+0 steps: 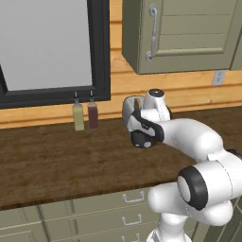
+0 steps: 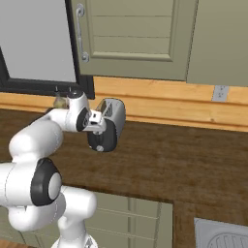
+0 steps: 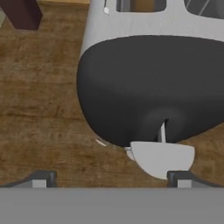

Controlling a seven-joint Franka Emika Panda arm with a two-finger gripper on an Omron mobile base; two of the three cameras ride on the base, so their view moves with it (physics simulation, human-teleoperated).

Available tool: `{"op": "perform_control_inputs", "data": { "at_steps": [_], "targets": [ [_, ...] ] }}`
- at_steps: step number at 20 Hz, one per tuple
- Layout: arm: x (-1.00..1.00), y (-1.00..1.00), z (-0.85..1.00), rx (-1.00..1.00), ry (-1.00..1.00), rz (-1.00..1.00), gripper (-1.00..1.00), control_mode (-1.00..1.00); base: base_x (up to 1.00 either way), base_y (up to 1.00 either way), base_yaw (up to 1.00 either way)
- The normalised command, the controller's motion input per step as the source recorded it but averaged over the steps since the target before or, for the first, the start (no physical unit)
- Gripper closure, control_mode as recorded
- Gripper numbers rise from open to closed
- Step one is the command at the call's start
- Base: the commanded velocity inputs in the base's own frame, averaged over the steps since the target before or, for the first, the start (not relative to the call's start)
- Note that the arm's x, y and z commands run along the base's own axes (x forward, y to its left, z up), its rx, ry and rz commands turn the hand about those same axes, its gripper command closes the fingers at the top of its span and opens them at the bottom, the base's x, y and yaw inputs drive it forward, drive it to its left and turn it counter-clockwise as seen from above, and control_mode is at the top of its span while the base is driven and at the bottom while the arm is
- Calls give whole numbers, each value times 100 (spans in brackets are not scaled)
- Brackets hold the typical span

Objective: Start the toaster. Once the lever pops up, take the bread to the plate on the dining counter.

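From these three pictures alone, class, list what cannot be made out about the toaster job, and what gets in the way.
- Lever: how far down it sits; hand view too close, left base view blocked by the arm.
- Bread: cut off by the hand view's top edge; a sliver in the toaster slot.
- End effector: tips barely rise above the hand view's bottom; contact with the lever unclear.

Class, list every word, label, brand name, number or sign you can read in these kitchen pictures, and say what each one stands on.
There is no readable text.
The toaster: its black end panel is plain, with no brand or numbers by the lever.
The two bottles: no labels can be made out.
The wall outlet: no markings.
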Motion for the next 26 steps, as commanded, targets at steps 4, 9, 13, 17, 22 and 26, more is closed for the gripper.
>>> {"op": "perform_control_inputs", "data": {
  "at_steps": [4,9,13,17,22,26],
  "targets": [
    [14,0,-20,0,-2,0,-100,-100,0,0,0],
    [2,0,-27,0,-4,0,-100,-100,0,0,0],
    [-4,0,-37,0,-7,0,-100,-100,0,0,0],
    [-4,0,-48,0,-6,0,-100,-100,0,0,0],
    [0,0,-55,0,-2,0,-100,-100,0,0,0],
    [-9,0,-29,0,-4,0,-100,-100,0,0,0]
  ]
}}
